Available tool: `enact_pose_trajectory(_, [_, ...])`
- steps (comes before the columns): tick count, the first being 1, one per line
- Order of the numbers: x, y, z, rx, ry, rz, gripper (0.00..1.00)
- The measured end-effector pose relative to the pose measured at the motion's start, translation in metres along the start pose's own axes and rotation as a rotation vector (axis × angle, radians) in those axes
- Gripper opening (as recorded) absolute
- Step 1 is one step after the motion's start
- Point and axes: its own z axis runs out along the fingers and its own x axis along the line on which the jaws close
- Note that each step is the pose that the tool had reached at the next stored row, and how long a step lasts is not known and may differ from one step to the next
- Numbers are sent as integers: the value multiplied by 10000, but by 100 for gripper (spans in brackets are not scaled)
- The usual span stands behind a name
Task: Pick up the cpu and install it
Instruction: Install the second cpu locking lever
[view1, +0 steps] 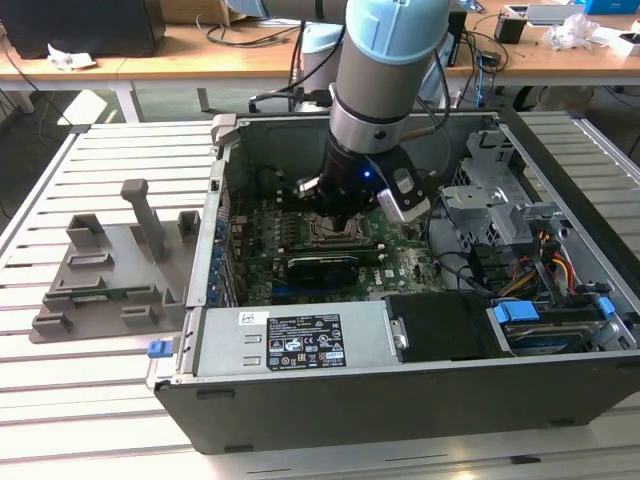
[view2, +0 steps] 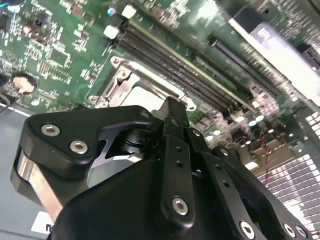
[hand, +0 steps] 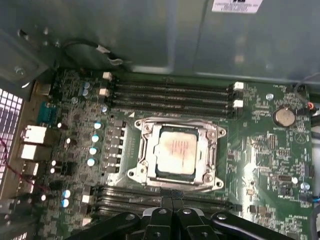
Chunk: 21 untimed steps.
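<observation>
The arm reaches down into an open computer case (view1: 330, 400) that lies on a slatted bench (view1: 120, 380), with the gripper (view1: 338, 222) low over the motherboard (view1: 400, 265) in the exterior view. In the first wrist view the cpu (hand: 175, 151) sits inside the square socket frame (hand: 176, 152), its dull silver top facing up and a faint reddish smear across it; the metal frame surrounds it on all sides and the chip looks flat and level in its seat. The gripper (hand: 171, 214) shows in that view as black fingers pressed together with no gap between them, just beside the near edge of the socket frame and holding nothing. In the second wrist view the gripper (view2: 172, 117) again appears closed, its tip close above the socket frame (view2: 137, 87), where a pale patch of the cpu (view2: 145, 97) peeks out past the black fingers. Rows of dark memory slots (hand: 170, 95) run along the far side of the socket in the first wrist view, with another set between the socket and the gripper, and a round coin battery (hand: 283, 116) sits well apart on the green board. On the bench towards the exterior view's left of the case stands a grey plastic fixture plate (view1: 105, 285) with upright posts, well apart from the gripper
</observation>
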Motion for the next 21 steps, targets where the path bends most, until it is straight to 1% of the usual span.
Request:
enact_pose_trajectory(2, [58,-21,41,-4,0,-4,11])
enact_pose_trajectory(5, [159,-19,78,-47,-4,-6,11])
enact_pose_trajectory(7, [212,-20,105,-68,-6,-8,11])
enact_pose_trajectory(9, [249,-23,138,-82,-7,-7,11])
enact_pose_trajectory(13, [255,-42,228,-85,-7,-9,11])
enact_pose_trajectory(16, [255,-38,307,-86,-8,-10,11])
enact_pose_trajectory(18, [267,-37,333,-89,-8,-10,11])
enact_pose_trajectory(21, [308,-33,374,-101,-9,-10,11])
